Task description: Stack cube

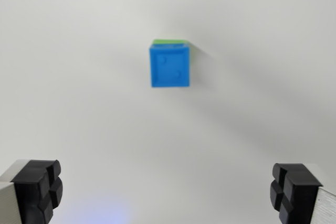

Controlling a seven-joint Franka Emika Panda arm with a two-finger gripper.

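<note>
Below the wrist camera, a blue cube (169,66) is sitting on top of a green cube (170,41), well ahead of the empty gripper (168,190).

Through the wrist view, the gripper is hanging spread wide with nothing between its black fingers (37,187), which are showing only at the two bottom corners. The stack is resting on the bare white table (79,77), near the frame's centre, clear of both fingers. Only a thin green edge is peeking out beyond the blue top, so the stacking is looking done. Judging from this, trouble would be coming mainly from a careless sweep: a finger dragging low across the table could be clipping the blue cube and toppling it off.
</note>
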